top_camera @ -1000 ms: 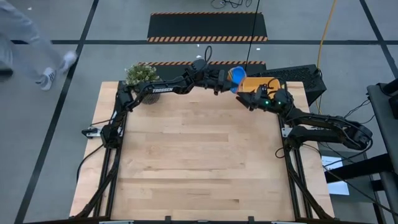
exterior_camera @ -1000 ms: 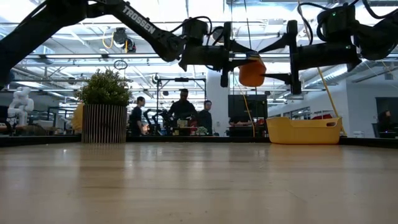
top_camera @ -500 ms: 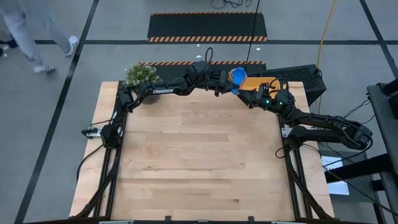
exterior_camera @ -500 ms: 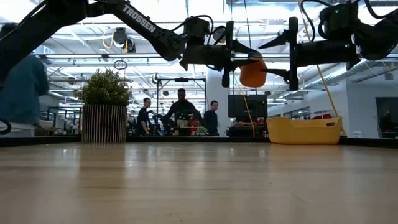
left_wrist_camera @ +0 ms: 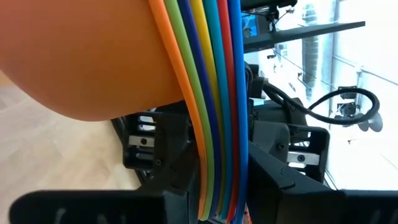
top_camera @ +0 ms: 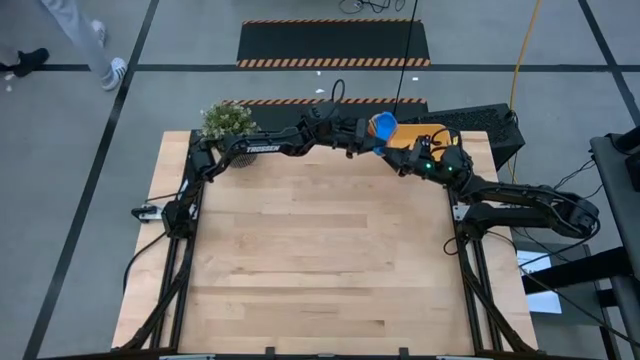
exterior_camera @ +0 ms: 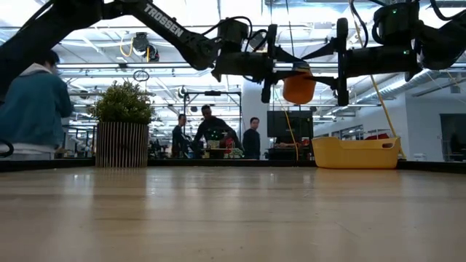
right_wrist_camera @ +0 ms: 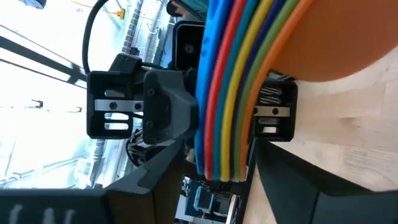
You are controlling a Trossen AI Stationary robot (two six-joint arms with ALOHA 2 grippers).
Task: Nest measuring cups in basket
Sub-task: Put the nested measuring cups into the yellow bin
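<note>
Above the table's far edge, toward its right corner, the left end effector [top_camera: 362, 131] and the right end effector [top_camera: 402, 155] meet around the nested stack of measuring cups [top_camera: 381, 125], held in the air between them. Both wrist views show the stacked rims as coloured bands, orange outermost, with the other arm's fingers just behind, but whether either end effector is clamped on the stack or merely beside it cannot be told from these views.

Seen from table height, the orange bowl of the measuring cups [exterior_camera: 299, 87] hangs well clear of the table [exterior_camera: 233, 218], with the basket [exterior_camera: 355, 153] lower and off to one side, at the far right corner. A potted plant [exterior_camera: 122, 124] stands at the far left corner.

The step in hand looks like a hand-over or joint carry of the finished stack. Next, the stack needs moving sideways over the basket, lowering inside its walls, and releasing without tipping.
</note>
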